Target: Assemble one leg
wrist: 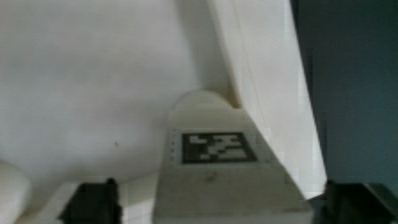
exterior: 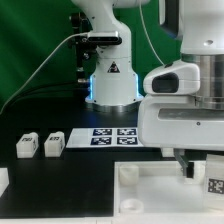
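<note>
Two loose legs [exterior: 38, 145] side by side on the black desk [exterior: 80, 170], well apart from the hand [exterior: 190, 165]; a third leg [wrist: 222, 165] unheld between both open fingers [wrist: 93, 200], long axis running straight out from the hand, tapered tip pointing away, marker facing the wrist camera, in the white tray-like piece [exterior: 150, 192]

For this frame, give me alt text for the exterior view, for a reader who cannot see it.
A white robot arm fills the exterior view's right, its tool low over a white tray-like piece. Two small white legs stand at the left on the black table, beside the marker board.
</note>
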Robot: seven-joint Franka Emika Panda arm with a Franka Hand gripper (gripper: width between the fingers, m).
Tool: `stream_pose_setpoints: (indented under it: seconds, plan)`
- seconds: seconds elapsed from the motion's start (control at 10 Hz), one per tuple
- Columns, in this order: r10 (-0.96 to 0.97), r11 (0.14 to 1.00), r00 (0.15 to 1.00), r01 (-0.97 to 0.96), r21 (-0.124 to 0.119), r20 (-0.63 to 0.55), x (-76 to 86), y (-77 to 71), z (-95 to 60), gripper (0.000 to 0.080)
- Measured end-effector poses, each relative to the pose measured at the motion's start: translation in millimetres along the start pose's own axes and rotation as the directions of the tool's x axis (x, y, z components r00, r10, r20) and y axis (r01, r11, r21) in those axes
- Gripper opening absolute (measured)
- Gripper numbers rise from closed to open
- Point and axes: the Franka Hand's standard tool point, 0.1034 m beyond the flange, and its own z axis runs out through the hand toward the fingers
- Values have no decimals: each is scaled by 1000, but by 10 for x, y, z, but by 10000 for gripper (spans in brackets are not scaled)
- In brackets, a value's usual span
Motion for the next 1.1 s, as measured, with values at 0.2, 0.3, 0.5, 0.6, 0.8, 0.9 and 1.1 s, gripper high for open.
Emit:
stream_pose_setpoints:
  seconds: [0.2, 0.3, 0.5, 0.6, 0.8, 0.9, 1.1]
  plan:
    - [201, 980, 980, -201, 0, 1, -5, -4, 5, 292]
    - [256, 967, 967, -256, 0, 1, -4, -4, 4, 291]
    - [540, 841, 841, -541, 6, 17, 13, 8, 11, 291]
    - [739, 673, 673, -740, 11, 42, 16, 9, 17, 291]
    - [941, 324, 328, -944, 59, 80, 8, 36, 23, 291]
    - [974, 189, 197, -979, 74, 110, -2, 63, 17, 291]
    - [984, 125, 132, -990, 67, 116, 0, 59, 15, 291]
